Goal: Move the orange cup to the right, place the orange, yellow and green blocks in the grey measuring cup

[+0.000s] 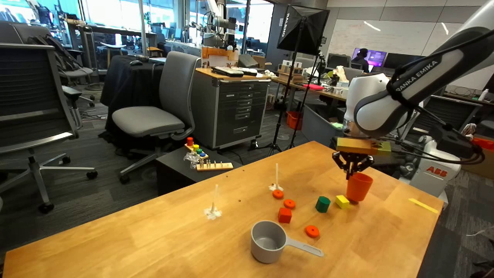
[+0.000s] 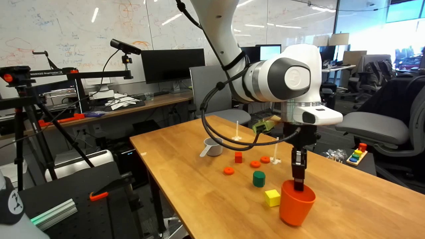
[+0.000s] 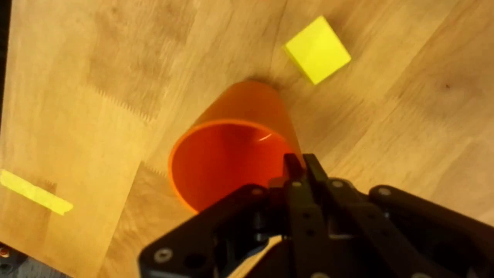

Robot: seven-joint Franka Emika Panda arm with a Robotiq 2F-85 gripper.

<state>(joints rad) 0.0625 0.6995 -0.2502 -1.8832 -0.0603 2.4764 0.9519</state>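
Operator: What are the jaws holding, and where?

Technician: They are pinching the rim of the orange tapered plastic cup [image 2: 295,209]. In the wrist view, one jaw is lying inside the wall and its partner is pressing on it from outside. The cup is resting on or just above the wooden counter [image 1: 154,239] (I am unable to tell which), just beside the yellow cube-shaped block [image 3: 317,51].

Operator: How should I be handling the move to the right?

Technician: The grip is bearing on one side only, so the cup is likely to be swinging if rushed. You should be raising it slightly, keeping it level, steering clear of the yellow block and releasing only once the base is resting flat. The grey long-handled measuring cup [image 1: 266,253] is standing well apart, presumably waiting for a later step.

Operator: And the pose?

Technician: The white-and-black jointed arm [image 2: 272,78] is arching over the counter, its wrist pointing downward and the jaws hanging nearly vertical.
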